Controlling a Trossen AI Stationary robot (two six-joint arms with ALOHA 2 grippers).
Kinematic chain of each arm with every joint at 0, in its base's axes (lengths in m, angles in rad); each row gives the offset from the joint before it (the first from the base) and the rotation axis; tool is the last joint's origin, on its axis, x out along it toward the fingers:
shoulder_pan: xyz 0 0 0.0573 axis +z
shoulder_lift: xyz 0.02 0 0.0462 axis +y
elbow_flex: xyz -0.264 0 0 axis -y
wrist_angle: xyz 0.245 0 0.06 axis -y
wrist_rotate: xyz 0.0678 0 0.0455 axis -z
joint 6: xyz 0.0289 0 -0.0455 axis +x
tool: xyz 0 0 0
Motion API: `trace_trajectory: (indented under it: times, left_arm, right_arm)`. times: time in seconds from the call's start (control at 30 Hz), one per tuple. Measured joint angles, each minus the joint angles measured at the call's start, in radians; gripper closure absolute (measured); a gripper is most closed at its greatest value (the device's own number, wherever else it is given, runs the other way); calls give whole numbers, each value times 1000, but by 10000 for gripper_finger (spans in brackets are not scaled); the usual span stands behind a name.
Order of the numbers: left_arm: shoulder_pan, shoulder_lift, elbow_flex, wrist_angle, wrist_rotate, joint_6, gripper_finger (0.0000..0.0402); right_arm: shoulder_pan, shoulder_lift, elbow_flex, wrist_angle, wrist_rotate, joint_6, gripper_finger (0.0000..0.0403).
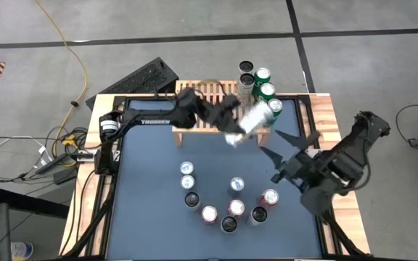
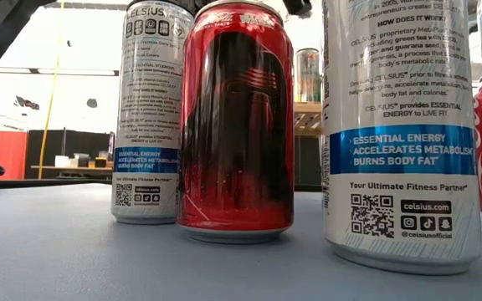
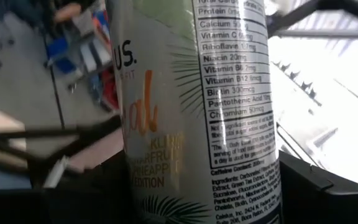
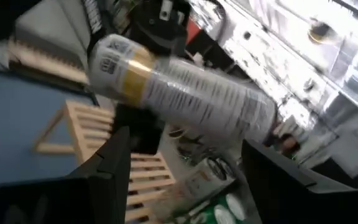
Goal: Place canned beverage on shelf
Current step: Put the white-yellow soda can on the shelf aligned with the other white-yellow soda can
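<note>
A tall white aluminium can with pale green palm-leaf print and a nutrition panel (image 3: 191, 112) fills the left wrist camera, held by the left gripper (image 1: 232, 119), whose dark fingers pinch its wall partway along the body. From above, the can (image 1: 251, 117) hangs tilted, almost on its side, just over the right end of the low light-wood slatted shelf (image 1: 194, 94) at the far edge of the dark blue table mat (image 1: 151, 196). It touches neither slats nor table. The right gripper (image 1: 285, 156) waits near it with fingers spread and empty, its wrist camera looking at the tilted can (image 4: 179, 87) between them. Five slim cans, some green-topped and some dark-topped (image 1: 258, 83), stand clustered at the shelf's right end, though whether on the slats or just beside them cannot be told. About nine more cans (image 1: 227, 203) stand in a loose arc on the mat nearer the front; the table-level camera sees a glossy red can (image 2: 237, 125) between two white ones. The held can looks full and sealed, so it is probably fairly heavy for its size, stiff enough for a firm squeeze, but smooth and liable to slip or turn in the fingers while tilted. A grip across the middle of the body seems safest. It will need righting before it meets the slats, well clear of the standing cans.
</note>
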Motion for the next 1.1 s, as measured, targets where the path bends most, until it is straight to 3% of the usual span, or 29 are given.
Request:
trace_trajectory:
  times: [0.1, 0.17, 0.3, 0.43, 0.53, 0.63, 0.77, 0.87, 0.97, 1.03, 1.1]
  left_arm:
    - [21, -2, 34, 2, 21, 17, 151]
    - [33, -2, 59, -9, 46, 75, 151]
    - [40, -3, 118, -110, 105, 316, 151]
    - [29, -3, 183, -406, 130, 614, 151]
    - [25, -2, 259, -780, 70, 921, 151]
    - [28, -6, 374, -1246, -160, 1286, 151]
    - [9, -7, 535, -1661, -693, 1611, 151]
    - [-35, -9, 600, -1740, -1106, 1675, 151]
    - [-79, -9, 628, -1748, -1390, 1775, 151]
    - [-103, -9, 630, -1711, -1488, 1854, 151]
    - [-121, -10, 630, -1698, -1459, 1892, 151]
  right_arm:
    - [-4, -40, -1, -6, -4, 210, 158]
    - [-10, -74, -1, -11, -34, 433, 158]
    - [-36, -141, -1, -14, -190, 815, 158]
    - [-46, -169, -1, -7, -261, 997, 157]
    - [-27, -179, -1, 31, -263, 1003, 157]
    - [-5, -186, -1, 66, -264, 968, 157]
    - [10, -178, -2, 63, -264, 971, 157]
    - [4, -168, -2, 63, -253, 986, 157]
    - [-13, -156, -2, 63, -191, 1006, 157]
    - [-44, -149, -2, 61, -140, 1003, 157]
    - [-78, -148, -2, 61, -105, 958, 157]
